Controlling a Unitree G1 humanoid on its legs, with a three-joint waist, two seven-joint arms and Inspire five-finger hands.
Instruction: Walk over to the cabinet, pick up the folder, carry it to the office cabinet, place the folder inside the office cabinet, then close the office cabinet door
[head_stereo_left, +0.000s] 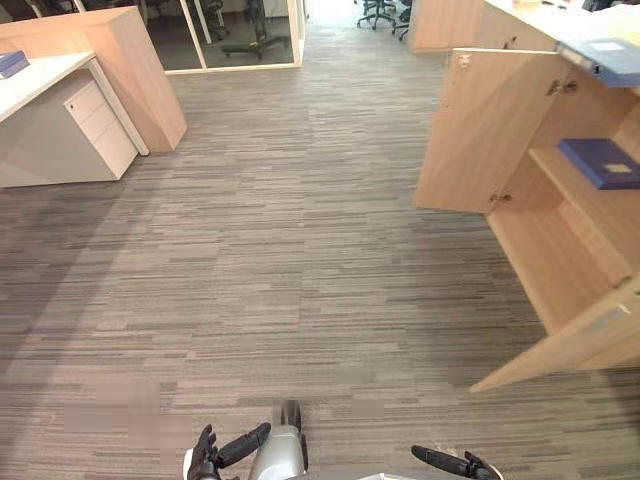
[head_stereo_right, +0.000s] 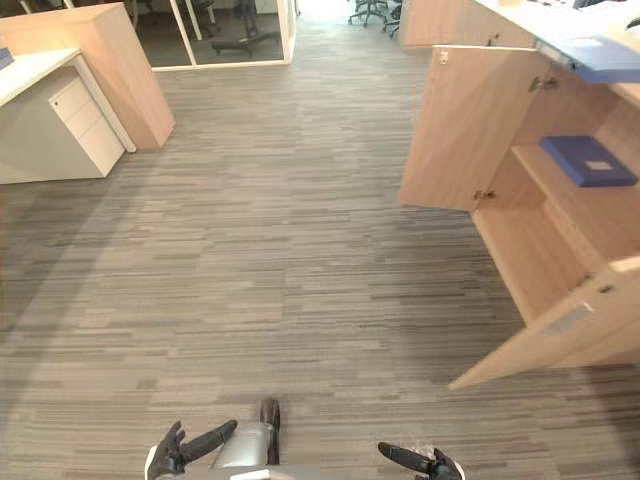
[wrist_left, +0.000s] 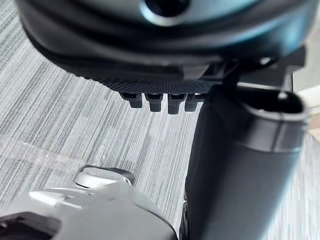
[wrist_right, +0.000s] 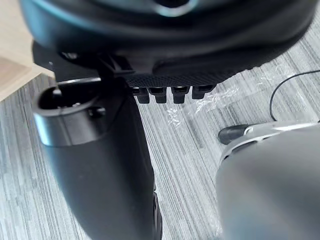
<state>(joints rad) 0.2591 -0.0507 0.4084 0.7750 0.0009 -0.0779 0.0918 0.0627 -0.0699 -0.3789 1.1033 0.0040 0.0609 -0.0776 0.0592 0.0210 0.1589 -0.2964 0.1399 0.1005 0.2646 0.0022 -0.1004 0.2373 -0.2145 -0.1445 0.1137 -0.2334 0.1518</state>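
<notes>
Both of my hands hung low and empty in front of me, the left hand (head_stereo_left: 215, 452) and the right hand (head_stereo_left: 455, 463) alike with fingers (wrist_left: 153, 102) straight and loosely apart, clamped on nothing. One blue folder (head_stereo_left: 600, 162) lay flat on the shelf (head_stereo_left: 575, 190) inside the office cabinet (head_stereo_left: 560, 260), whose far door (head_stereo_left: 480, 130) and near door (head_stereo_left: 570, 350) both stood wide open. A second folder (head_stereo_left: 615, 58) rested on top of that cabinet. A third blue item (head_stereo_left: 12, 64), likely a folder too, sat on the white surface (head_stereo_left: 45, 82) of the drawer cabinet (head_stereo_left: 75, 140), well across the carpet (head_stereo_left: 280, 260) from the office cabinet. I could not tell which folder was mine to carry. With nothing held, and standing apart from the office cabinet, I judged the walk to fetch to be the step in hand. To do it well, I needed to turn away from the office cabinet without clipping its near door, which jutted out toward me. I also needed to arrive square to the white surface, keeping my fingers open until they were over the folder's edge.
</notes>
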